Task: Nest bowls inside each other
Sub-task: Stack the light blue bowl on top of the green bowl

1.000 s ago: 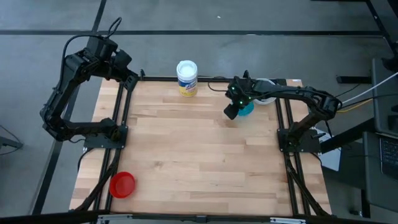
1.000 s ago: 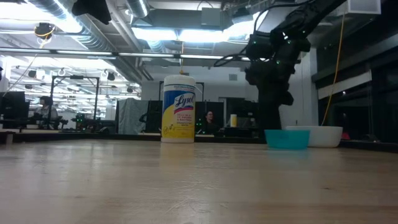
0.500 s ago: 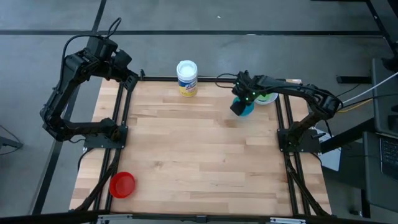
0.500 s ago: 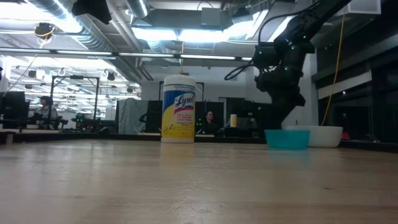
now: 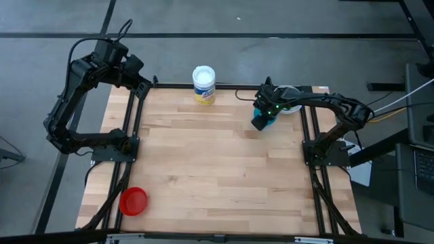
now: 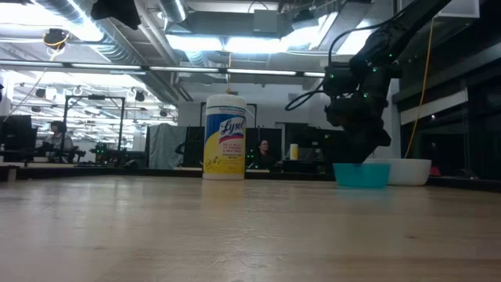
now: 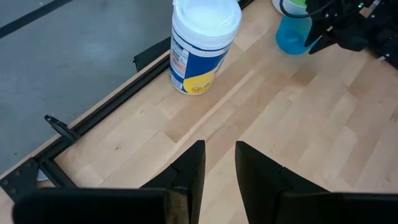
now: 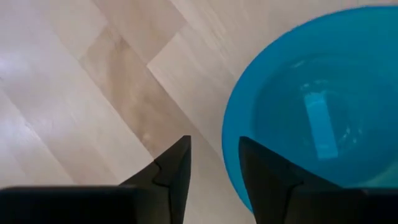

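Right gripper (image 5: 261, 122), fingers narrowly parted, straddling near rim of round light blue plastic bowl (image 8: 311, 137); left gripper (image 7: 217, 168) narrowly parted, far-left off bench (image 5: 217, 169).

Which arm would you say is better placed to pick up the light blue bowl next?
The right: its end effector hangs open directly over the light blue bowl rim, while the left end effector waits raised beyond the table's far-left corner.

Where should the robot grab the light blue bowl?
Probably its thin rim, from above. The light blue bowl sits upright and open, too wide to span, so one finger goes inside and one outside. The right gripper, open, hovers at the rim's edge.
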